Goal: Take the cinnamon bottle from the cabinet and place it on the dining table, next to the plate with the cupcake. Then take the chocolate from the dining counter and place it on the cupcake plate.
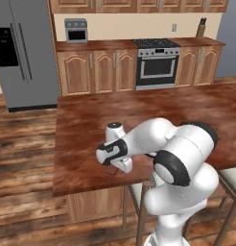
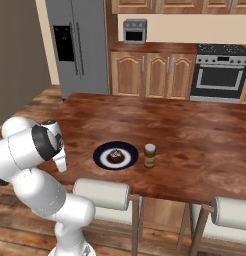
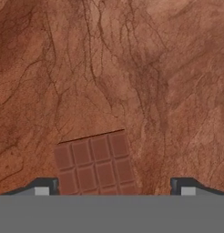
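Hand view looks straight down on the dining table (image 3: 132, 68), its dark reddish wood grain spreading across the picture; the chocolate (image 3: 96, 164), a thin flat bar scored into squares, lies flat on the wood between my two dark finger tips, nearer the one on the picture's left; my gripper (image 3: 114, 185) stands spread wide, one tip at each side of the bar with a clear gap only on the picture's right, so nothing is pinched yet; I judge the fingers are spread like this so they can close across the bar's width.

From the left base view, my gripper (image 1: 115, 163) hangs low over the near edge of the table, with a sliver of the bar just under it, because the chocolate sits close to that edge.

From the right base view, the plate (image 2: 115, 154), round and dark with a pale ring, rests on the table with the cupcake (image 2: 115, 157) at its centre; the cinnamon bottle (image 2: 150, 155) stands upright just beside the plate, on the far side from my arm, so I judge the first half of the job is done; the chocolate is well apart from the plate and has yet to be carried across to it.
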